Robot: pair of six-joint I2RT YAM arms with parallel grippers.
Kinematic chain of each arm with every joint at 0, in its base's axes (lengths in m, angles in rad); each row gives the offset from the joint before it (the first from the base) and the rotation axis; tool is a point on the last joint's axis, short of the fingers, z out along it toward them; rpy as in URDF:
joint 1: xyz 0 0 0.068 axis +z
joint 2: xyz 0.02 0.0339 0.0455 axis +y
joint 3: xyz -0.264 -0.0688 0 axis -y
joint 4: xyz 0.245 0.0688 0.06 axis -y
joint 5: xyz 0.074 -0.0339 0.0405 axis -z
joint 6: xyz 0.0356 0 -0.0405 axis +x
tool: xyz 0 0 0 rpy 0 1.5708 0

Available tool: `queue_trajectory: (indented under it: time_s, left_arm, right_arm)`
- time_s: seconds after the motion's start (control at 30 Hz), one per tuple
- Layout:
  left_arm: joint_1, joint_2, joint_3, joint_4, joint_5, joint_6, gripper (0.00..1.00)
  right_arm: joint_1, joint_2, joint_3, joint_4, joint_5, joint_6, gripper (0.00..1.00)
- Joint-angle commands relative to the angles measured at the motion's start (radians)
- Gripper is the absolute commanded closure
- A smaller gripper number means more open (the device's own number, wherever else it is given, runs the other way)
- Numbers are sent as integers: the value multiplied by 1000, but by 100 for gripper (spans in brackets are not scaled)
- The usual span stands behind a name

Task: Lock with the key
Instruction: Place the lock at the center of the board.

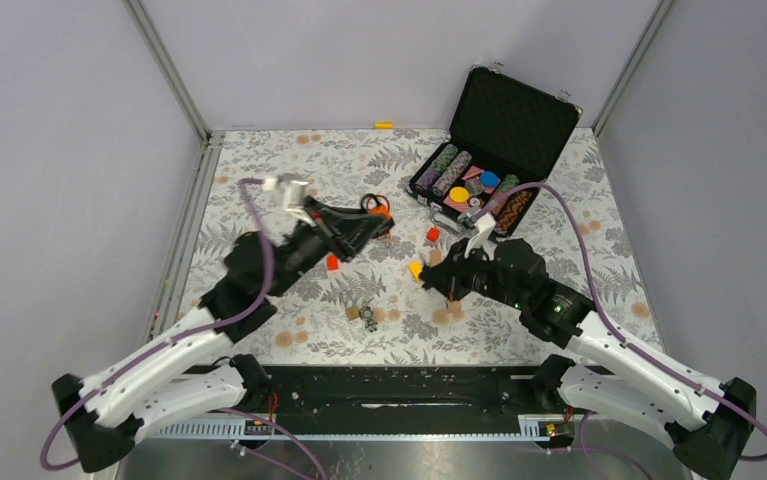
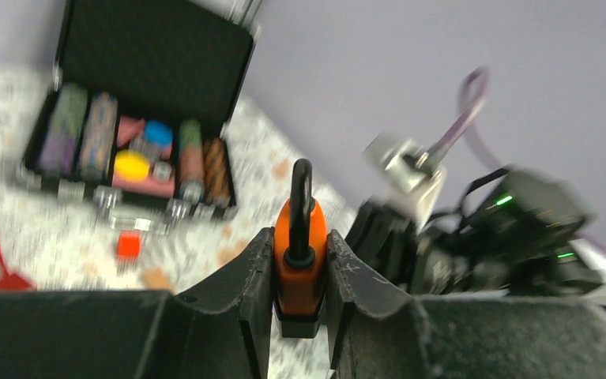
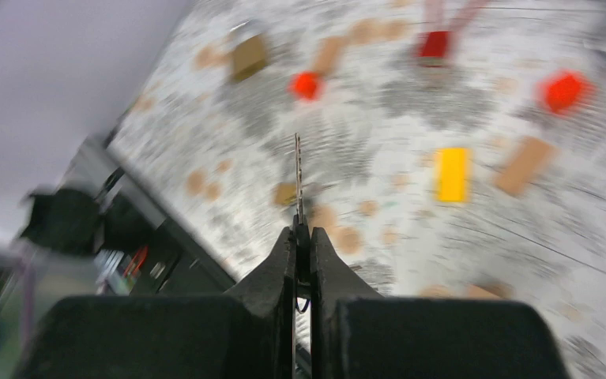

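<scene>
Our left gripper (image 2: pixel 299 238) is clenched on the orange padlock with its black steel shackle (image 2: pixel 299 276), at the centre of the left wrist view. Our right gripper (image 3: pixel 300 235) pinches the thin metal key (image 3: pixel 298 170). The two are apart, so we judge that inserting and turning remain.

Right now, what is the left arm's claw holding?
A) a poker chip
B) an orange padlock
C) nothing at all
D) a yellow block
B: the left wrist view shows the left gripper clamped on the orange padlock, with its black shackle sticking out past the fingertips. The right gripper pinches the key.
</scene>
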Motion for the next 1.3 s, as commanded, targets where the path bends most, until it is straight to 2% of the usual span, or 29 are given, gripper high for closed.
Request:
queue_trajectory:
  time_s: [0.0, 0.1, 0.27, 0.37, 0.6, 0.67, 0.8, 0.9, 1.07, 1.27]
  left_arm:
    - [1, 173, 31, -70, 23, -88, 100]
    - [0, 339, 59, -62, 134, -132, 100]
    - [-9, 644, 134, 32, 295, -221, 100]
    - [-15, 792, 190, 67, 319, -253, 100]
    - [-33, 1032, 296, 111, 326, -310, 100]
    - [-34, 1076, 326, 102, 334, -311, 95]
    - [-34, 1108, 348, 77, 322, -290, 73]
    - [-34, 1112, 360, 31, 306, -263, 64]
    - [-34, 1090, 358, -26, 271, -227, 50]
    - [-31, 980, 331, -120, 167, -167, 34]
  right_arm:
    - [-123, 3, 16, -164, 333, 153, 100]
    - [-190, 4, -29, -203, 379, 228, 100]
    - [-225, 30, -96, -205, 400, 297, 98]
    - [-238, 85, -106, -202, 390, 312, 93]
    - [-269, 250, -114, -103, 319, 323, 94]
    - [-275, 295, -110, -87, 322, 328, 94]
    - [-283, 367, -96, -87, 343, 343, 94]
    - [-285, 416, -76, -100, 360, 352, 90]
    - [-286, 441, -52, -135, 373, 360, 74]
    - [-287, 340, -23, -216, 429, 350, 54]
